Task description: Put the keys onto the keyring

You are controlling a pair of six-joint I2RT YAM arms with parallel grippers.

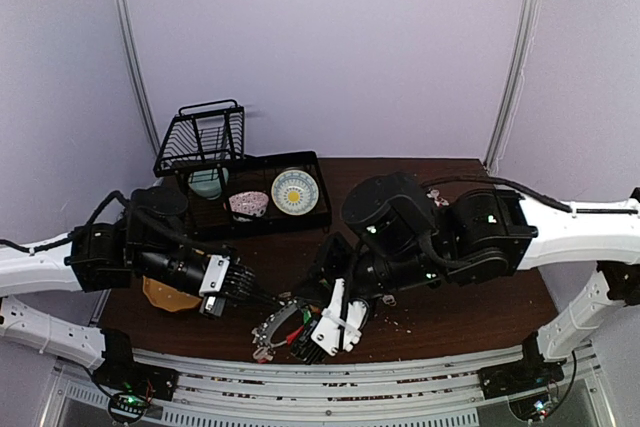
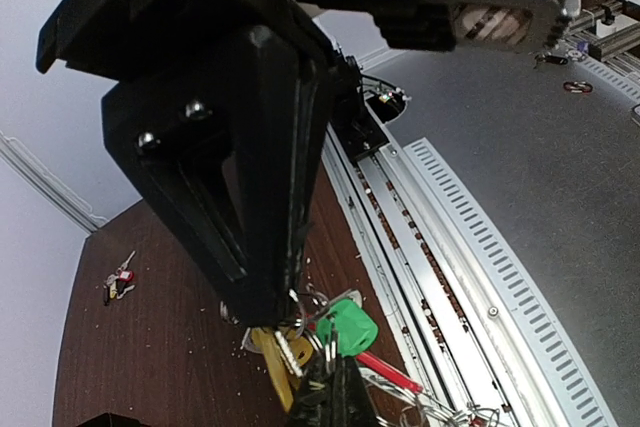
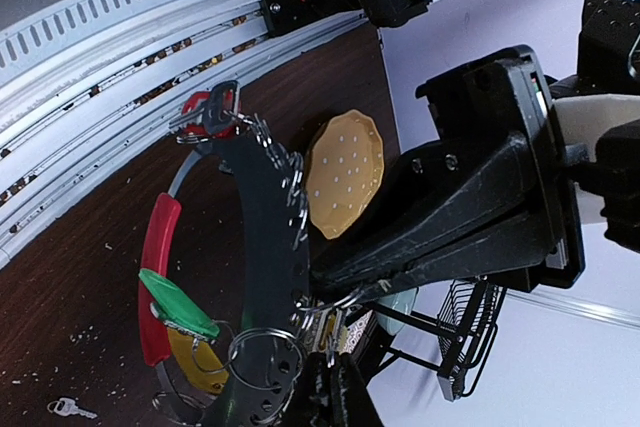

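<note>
Between left pincer (image 2: 266, 313) and right pincer (image 3: 335, 392), seemingly clamped by both: keyring (image 1: 282, 327), red clip (image 3: 160, 237), green key (image 2: 346, 327)

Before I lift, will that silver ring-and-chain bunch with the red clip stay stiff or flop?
Likely mostly stiff: the silver ring-and-chain bunch with the red clip is on a rigid curved plate, so it should keep its shape. Its green plastic tag would probably swing. Smooth rings may slip.

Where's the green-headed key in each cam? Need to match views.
Top external: green-headed key at bottom centre, in the keyring bunch.
Left wrist: green-headed key at bottom centre, right of the yellow tag.
Right wrist: green-headed key at lower left, lying across the red clip.
Shared landmark: the slotted metal rail, in all three.
</note>
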